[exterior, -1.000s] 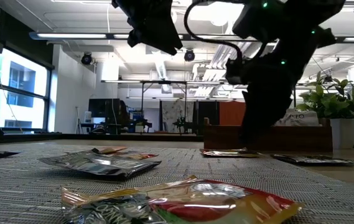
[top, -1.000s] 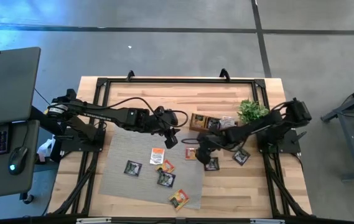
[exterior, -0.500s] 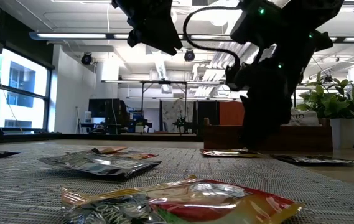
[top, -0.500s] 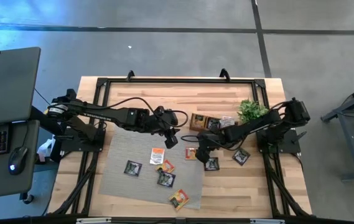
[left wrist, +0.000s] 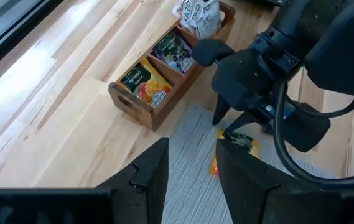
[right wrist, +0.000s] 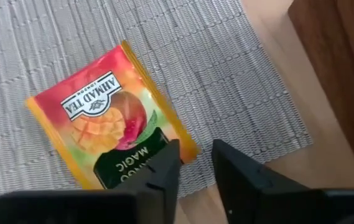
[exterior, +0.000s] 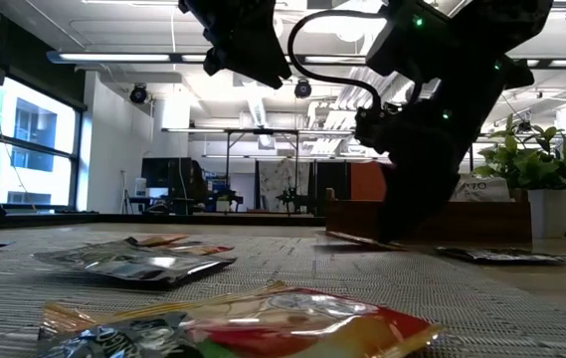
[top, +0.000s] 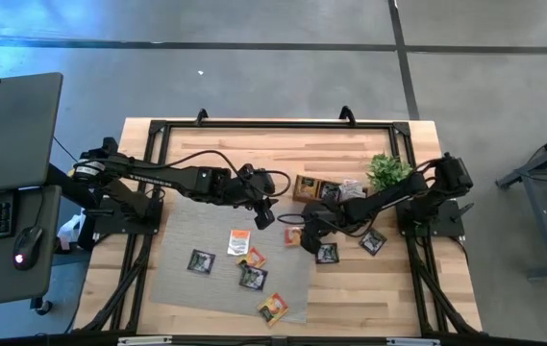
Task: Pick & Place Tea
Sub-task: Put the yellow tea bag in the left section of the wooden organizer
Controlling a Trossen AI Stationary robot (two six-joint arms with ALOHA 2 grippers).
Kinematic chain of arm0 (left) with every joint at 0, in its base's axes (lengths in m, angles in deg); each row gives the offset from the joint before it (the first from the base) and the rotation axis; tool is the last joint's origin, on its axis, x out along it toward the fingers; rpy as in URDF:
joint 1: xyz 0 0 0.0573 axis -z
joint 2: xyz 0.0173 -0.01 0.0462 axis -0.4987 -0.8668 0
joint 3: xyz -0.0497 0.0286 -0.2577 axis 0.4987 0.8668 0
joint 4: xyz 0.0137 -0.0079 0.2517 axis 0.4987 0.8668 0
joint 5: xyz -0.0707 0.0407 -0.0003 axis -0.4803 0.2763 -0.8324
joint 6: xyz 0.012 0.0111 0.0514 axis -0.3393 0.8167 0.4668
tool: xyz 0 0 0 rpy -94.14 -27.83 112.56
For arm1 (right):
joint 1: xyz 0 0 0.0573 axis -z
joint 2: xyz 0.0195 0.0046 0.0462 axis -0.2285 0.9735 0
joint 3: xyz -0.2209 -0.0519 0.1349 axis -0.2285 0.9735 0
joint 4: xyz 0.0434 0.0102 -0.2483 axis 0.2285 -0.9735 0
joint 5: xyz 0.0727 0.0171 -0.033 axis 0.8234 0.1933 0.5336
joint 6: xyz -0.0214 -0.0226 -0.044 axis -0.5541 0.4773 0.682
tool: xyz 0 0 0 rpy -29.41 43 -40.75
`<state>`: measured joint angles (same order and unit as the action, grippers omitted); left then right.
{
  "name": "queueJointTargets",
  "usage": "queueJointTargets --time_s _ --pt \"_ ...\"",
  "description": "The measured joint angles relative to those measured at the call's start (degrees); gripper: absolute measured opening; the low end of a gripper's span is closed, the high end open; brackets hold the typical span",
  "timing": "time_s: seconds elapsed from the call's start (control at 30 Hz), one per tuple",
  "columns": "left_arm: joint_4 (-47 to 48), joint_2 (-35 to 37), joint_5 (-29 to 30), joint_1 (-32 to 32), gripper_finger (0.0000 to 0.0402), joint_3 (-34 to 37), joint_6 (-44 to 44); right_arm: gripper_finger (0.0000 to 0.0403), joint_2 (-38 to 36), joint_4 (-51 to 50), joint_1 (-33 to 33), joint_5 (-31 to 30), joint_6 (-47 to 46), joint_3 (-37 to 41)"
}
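Starting at our right gripper [right wrist: 192,165]: its two fingers stand on either side of one corner of an orange mango tea sachet [right wrist: 116,115], with a narrow gap between them. We judge that they are closing for a pinch at the edge, because the sachet is flat and only an edge can be caught; whether they already press it, we cannot tell. This sachet lies at the 3 o'clock border of the grey woven mat [top: 186,231], in the high view just at 6 o'clock of the wooden tray [top: 310,185], so the way to the tray is short. The tray already holds sachets standing in its compartments.

Our left gripper [top: 263,213] hangs above the mat at 9 o'clock of the right one, its fingers apart and holding nothing; it seems to wait so that the two arms do not meet.

Other sachets [top: 244,261] lie scattered on the mat toward 6 o'clock, and two black ones [top: 372,241] rest on the bare table at 3 o'clock of the mat. The small plant [top: 388,171] stands just beside the tray's 3 o'clock end.
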<state>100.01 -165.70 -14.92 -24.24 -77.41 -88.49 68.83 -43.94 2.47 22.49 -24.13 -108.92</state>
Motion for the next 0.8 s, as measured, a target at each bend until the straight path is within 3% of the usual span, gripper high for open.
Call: queueJointTargets --time_s 0.2,0.57,0.8 --pt "0.02 0.00 0.00 0.00 0.0131 0.02 0.00 0.0007 0.01 0.03 -0.16 0.87 4.14 0.02" --pt "0.20 -0.02 -0.15 0.00 0.0131 0.02 -0.02 0.0007 -7.61 -6.61 -0.25 -0.44 8.71 0.17" --pt "0.20 -0.02 -0.15 0.00 0.0131 0.02 -0.02 0.0003 -14.95 -7.25 1.08 -10.88 21.33 0.13"
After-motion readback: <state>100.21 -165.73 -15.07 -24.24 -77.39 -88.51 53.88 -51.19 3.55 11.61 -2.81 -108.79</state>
